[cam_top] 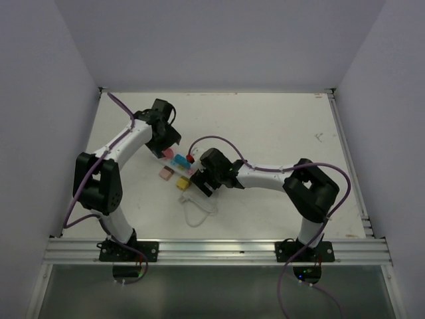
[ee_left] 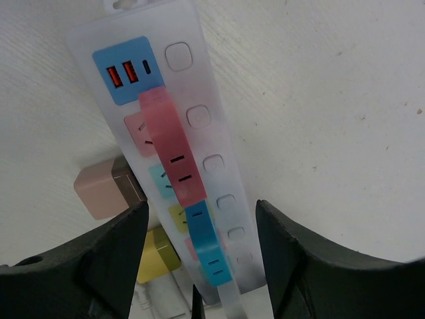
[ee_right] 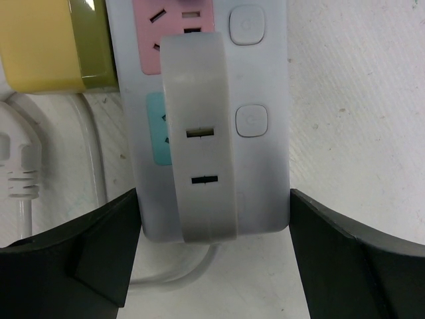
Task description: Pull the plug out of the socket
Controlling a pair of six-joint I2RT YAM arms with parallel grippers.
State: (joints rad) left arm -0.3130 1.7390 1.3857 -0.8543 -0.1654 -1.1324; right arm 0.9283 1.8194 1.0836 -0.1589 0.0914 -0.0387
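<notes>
Overhead and wrist views of the socket (ee_left: 216, 143), a long white strip lying flat on the desk (cam_top: 279, 133) between the two arms, its thin cord (cam_top: 196, 214) looped on the near side. A pink plug (ee_left: 169, 153) and a blue plug (ee_left: 206, 246) sit in line on its row of coloured faces, and a white plug (ee_right: 199, 133) sits near its cord end. A tan block (ee_left: 99, 189) and a yellow block (ee_left: 158, 262) lie against one long side. The left gripper (ee_left: 199, 206) stands wide over the strip, one finger on each side and apart from it. The right gripper (ee_right: 214, 193) is spread to the strip's width at its cord end, with its fingers (ee_right: 99, 246) right at both long edges. Whether they clamp it cannot be told.
</notes>
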